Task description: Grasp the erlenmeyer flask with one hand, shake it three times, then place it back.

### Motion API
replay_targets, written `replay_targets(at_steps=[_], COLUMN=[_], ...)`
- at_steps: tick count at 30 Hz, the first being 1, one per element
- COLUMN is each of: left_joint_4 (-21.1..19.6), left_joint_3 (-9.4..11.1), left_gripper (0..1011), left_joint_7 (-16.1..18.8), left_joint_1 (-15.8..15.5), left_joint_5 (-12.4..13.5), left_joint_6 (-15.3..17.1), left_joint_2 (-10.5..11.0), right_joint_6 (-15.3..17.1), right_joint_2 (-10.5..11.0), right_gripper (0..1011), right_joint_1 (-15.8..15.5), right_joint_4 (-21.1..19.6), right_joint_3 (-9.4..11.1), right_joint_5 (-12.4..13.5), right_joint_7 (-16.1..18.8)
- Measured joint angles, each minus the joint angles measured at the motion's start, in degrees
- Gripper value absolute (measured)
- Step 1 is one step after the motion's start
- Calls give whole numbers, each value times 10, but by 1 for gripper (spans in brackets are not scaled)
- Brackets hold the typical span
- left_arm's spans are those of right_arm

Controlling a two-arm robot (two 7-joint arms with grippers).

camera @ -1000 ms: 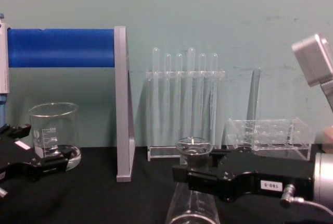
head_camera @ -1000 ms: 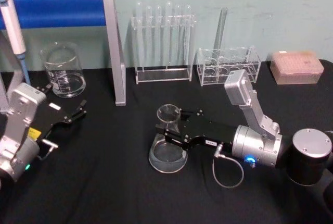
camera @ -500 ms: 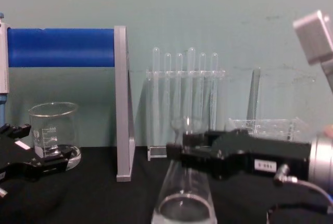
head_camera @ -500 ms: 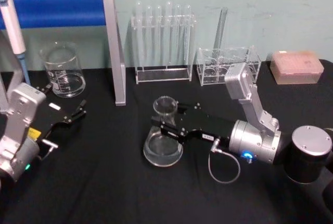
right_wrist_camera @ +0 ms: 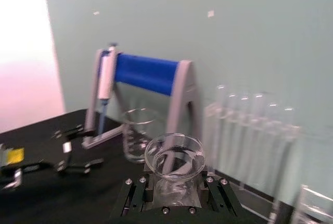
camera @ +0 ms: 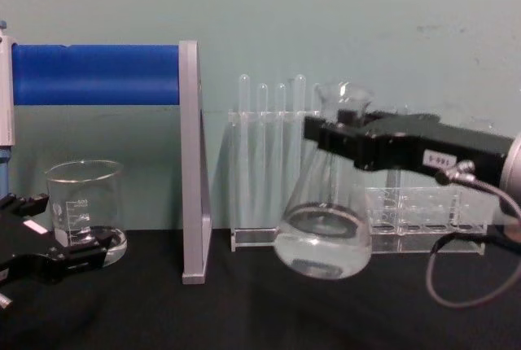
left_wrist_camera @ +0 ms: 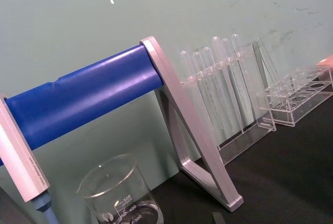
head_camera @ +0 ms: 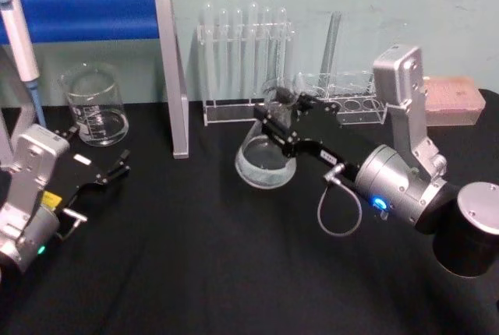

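Observation:
The clear glass erlenmeyer flask (head_camera: 265, 162) hangs in the air above the black table (head_camera: 195, 257), a little tilted, in front of the test tube rack. My right gripper (head_camera: 274, 121), the hand with the small white label and silver wrist, is shut on its narrow neck. In the chest view the flask (camera: 324, 224) hangs well clear of the table, with the right gripper (camera: 342, 132) clamped just below its lip. The right wrist view looks down on the flask's mouth (right_wrist_camera: 174, 154) between the black fingers (right_wrist_camera: 136, 195). My left gripper (head_camera: 105, 171) rests open at the table's left, beside the beaker.
A glass beaker (head_camera: 94, 106) stands at the back left under a blue-barred stand (head_camera: 86, 14) holding a pipette (head_camera: 19, 39). Behind the flask are a test tube rack (head_camera: 244, 62) and a lower clear rack (head_camera: 343, 89). A pink box (head_camera: 460, 100) sits at the back right.
The right gripper has lifted the flask off the table and carried it up, back and to the right, toward the racks. The left arm has not moved.

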Motion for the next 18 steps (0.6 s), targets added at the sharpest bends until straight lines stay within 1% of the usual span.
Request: replay_targets(at_steps=[1, 2, 3, 5, 8, 14, 15, 18], left_joint_4=[0, 0, 0, 0, 0, 0, 0, 0], left_joint_3=[0, 0, 0, 0, 0, 0, 0, 0], left_gripper=[1001, 1001, 1001, 1001, 1001, 1001, 1001, 1001], left_joint_7=[0, 0, 0, 0, 0, 0, 0, 0], left_joint_1=[0, 0, 0, 0, 0, 0, 0, 0], left_joint_5=[0, 0, 0, 0, 0, 0, 0, 0], left_joint_6=[0, 0, 0, 0, 0, 0, 0, 0], left_joint_2=[0, 0, 0, 0, 0, 0, 0, 0], right_joint_6=[6, 6, 12, 18, 32, 49, 49, 56], right_joint_2=[-2, -2, -5, -7, -12, -19, -19, -23], right_gripper=[451, 450, 451, 450, 451, 451, 451, 450], right_joint_1=[-7, -7, -14, -20, -31, -43, -43, -48], right_joint_4=[-10, -10, -19, -27, -41, -52, -52, -56], right_joint_3=[9, 9, 17, 25, 44, 67, 67, 76], right_joint_5=[-2, -2, -6, -10, -19, -34, -34, -43], right_joint_7=[-15, -15, -30, -45, -75, -109, -109, -123])
